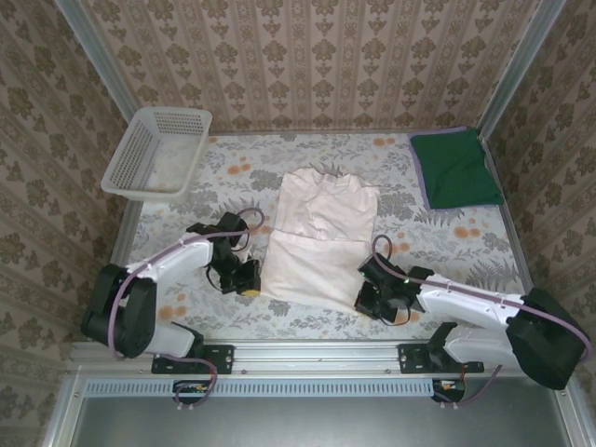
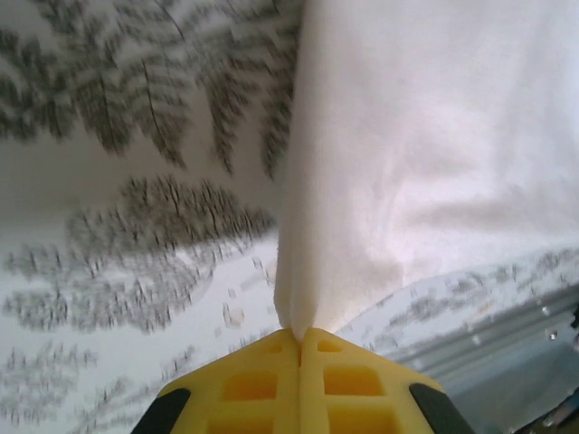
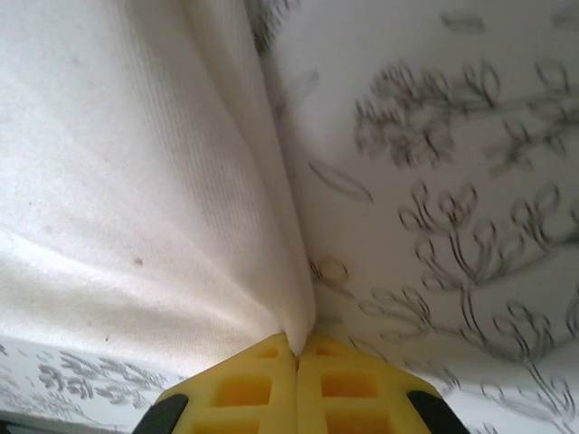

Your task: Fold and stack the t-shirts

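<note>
Yellow left gripper (image 2: 299, 334) clamped on cream shirt (image 2: 434, 136) corner, right gripper (image 3: 297, 338) apparently likewise

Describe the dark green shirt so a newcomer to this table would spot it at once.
Look over the floral-patterned table to its far right corner, by the wallpapered wall. There lies the dark green cloth t-shirt, folded flat into a rectangle with purplish edging. It is the only dark cloth: the cream-white cloth t-shirt lies mid-table and the white plastic mesh basket sits far left.
</note>
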